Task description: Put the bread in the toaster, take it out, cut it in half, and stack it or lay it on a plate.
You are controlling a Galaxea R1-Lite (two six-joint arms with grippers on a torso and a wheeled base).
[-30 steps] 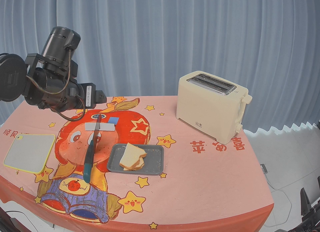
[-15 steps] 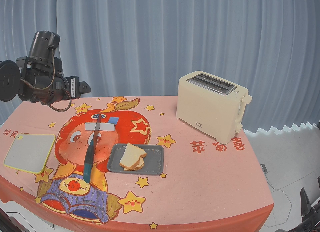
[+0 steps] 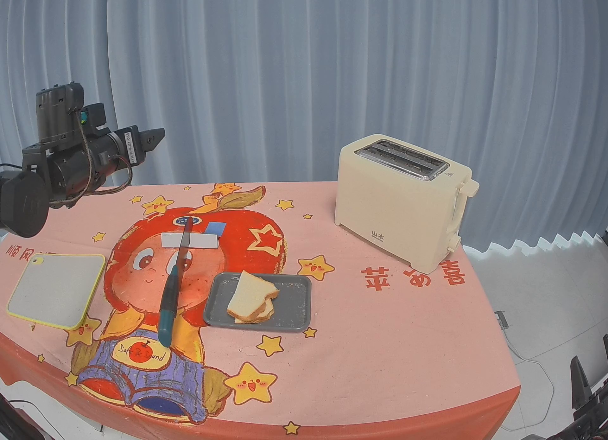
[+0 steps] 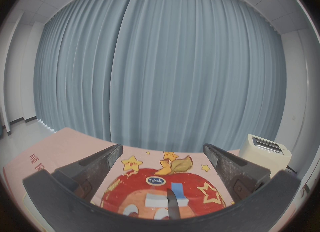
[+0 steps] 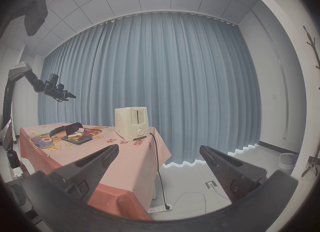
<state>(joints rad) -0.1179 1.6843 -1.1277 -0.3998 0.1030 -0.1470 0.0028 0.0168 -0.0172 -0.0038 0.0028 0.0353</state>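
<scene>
Left gripper hangs spread and empty, high over the pink tablecloth's far left corner, facing the blue curtain. Below it lies the knife; beside that, bread on the grey plate. Right gripper is spread too, well off the table.

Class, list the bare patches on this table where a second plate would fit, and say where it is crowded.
Widest free patch: the cloth between the gray tray and the toaster, running to the near right edge. Another lies behind the cutting board. Crowded: the knife lies close between the cutting board and the tray.
</scene>
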